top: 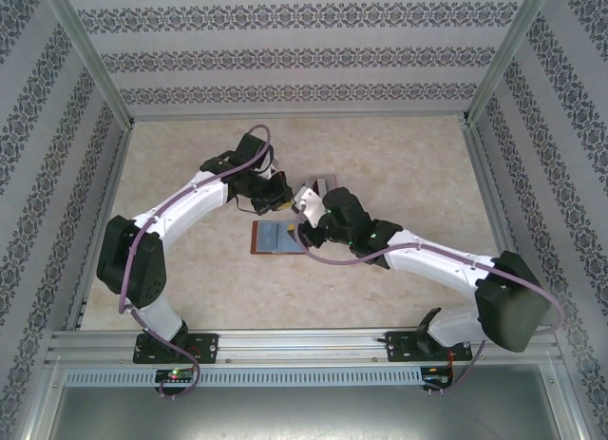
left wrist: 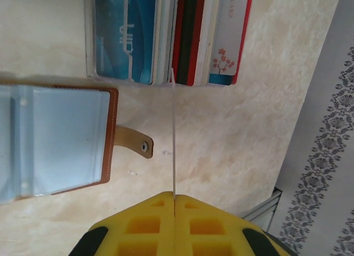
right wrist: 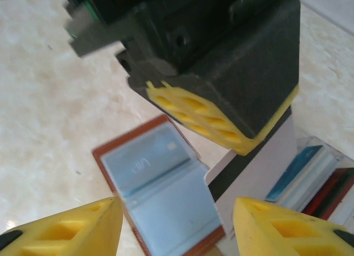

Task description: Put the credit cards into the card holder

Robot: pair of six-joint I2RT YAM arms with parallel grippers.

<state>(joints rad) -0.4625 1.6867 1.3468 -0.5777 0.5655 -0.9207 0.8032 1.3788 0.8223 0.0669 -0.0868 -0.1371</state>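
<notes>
The card holder [top: 275,239] lies open on the table, brown-edged with a grey-blue inside [left wrist: 55,140], its clasp tab [left wrist: 135,141] sticking out. My left gripper [left wrist: 175,196] is shut on one credit card [left wrist: 173,145], seen edge-on here. In the right wrist view that card [right wrist: 260,167] is white with a dark stripe and hangs beside the holder [right wrist: 160,195]. My right gripper [right wrist: 176,212] hovers open over the holder with nothing between its fingers. From above, the left gripper [top: 275,200] and right gripper [top: 306,226] sit close together at the holder's far edge.
A stack of credit cards [left wrist: 166,35] lies just beyond the holder, blue, white and red faces showing [right wrist: 315,178]. Patterned walls and a metal frame [top: 484,193] enclose the beige table. The two arms meet close over the table's middle.
</notes>
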